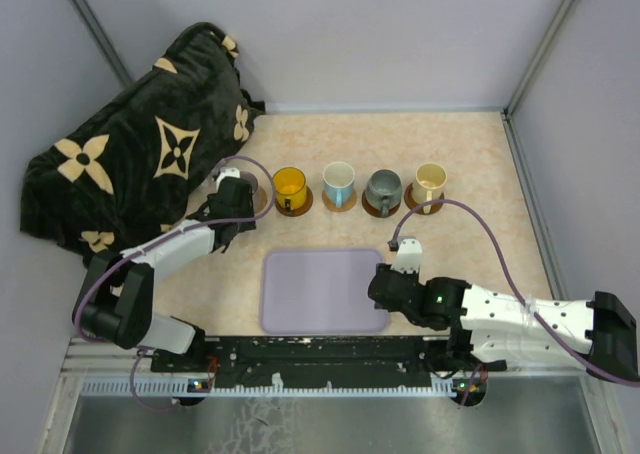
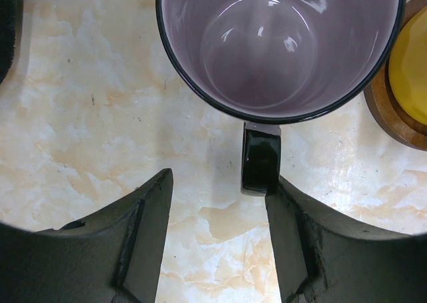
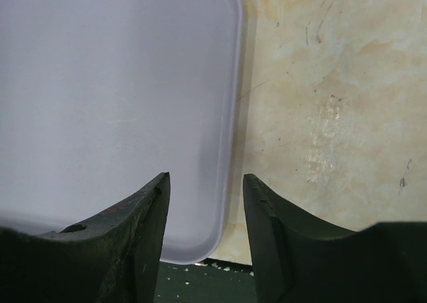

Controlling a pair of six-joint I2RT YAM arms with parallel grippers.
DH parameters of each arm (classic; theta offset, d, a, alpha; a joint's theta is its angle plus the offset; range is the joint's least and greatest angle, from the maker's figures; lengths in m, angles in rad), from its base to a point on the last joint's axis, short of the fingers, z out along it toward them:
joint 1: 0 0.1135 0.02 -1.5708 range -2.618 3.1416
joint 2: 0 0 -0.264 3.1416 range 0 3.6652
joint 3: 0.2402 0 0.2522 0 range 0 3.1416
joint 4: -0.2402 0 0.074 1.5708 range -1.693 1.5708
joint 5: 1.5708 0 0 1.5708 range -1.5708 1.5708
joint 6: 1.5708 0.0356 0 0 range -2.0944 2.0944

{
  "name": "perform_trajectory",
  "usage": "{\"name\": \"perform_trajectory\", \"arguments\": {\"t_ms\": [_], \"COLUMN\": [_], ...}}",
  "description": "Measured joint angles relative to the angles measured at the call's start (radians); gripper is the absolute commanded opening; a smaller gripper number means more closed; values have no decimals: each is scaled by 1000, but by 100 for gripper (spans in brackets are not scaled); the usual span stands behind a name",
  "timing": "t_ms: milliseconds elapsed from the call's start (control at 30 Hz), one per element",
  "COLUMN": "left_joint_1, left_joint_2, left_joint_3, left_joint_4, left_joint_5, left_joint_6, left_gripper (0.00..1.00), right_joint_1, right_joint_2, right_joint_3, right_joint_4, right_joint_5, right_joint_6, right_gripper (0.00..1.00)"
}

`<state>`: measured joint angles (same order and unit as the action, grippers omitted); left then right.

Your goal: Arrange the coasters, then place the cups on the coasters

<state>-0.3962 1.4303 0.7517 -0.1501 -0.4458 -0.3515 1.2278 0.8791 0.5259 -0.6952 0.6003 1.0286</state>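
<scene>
Upper left of the top view: dark flowered blanket (image 1: 140,154) crowding the desk (image 1: 490,164) corner. Just right of it, left tool (image 1: 237,196) about half wide, straddling the black handle (image 2: 260,159) of the purple cup (image 2: 280,43); handle just beside one finger (image 2: 313,236), not clamped. Further right, in one row, yellow cup (image 1: 289,184), white-and-blue cup (image 1: 339,181), grey cup (image 1: 383,186) and cream cup (image 1: 430,178), seated on coasters (image 2: 390,113). Bare strip of desk below the row. Lower centre, lavender tray (image 1: 320,294); right tool (image 1: 385,284) half wide and empty, over the tray's right rim close to the near desk edge.
</scene>
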Motion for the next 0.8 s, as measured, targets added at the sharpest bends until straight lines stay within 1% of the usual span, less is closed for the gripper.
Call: {"name": "perform_trajectory", "arguments": {"t_ms": [467,533,633,700,733,800], "left_joint_1": [22,22,23,23,23,23], "left_joint_2": [0,0,-4,-20,-34,-77], "left_joint_3": [0,0,0,0,0,0], "left_joint_4": [0,0,-2,-9,-13,-20], "left_joint_5": [-17,-14,6,25,36,58], "left_joint_6": [-13,-13,-9,-6,-5,-1], "left_gripper": [64,64,68,72,76,82], "right_joint_1": [0,0,0,0,0,0], "right_joint_2": [-1,-1,-1,-1,-2,-7], "right_joint_3": [0,0,0,2,7,20], "right_joint_4": [-1,-1,-9,-25,-39,-61], "right_joint_5": [0,0,4,12,20,37], "right_joint_6": [1,1,6,14,16,22], "right_gripper": [49,53,62,68,70,73]}}
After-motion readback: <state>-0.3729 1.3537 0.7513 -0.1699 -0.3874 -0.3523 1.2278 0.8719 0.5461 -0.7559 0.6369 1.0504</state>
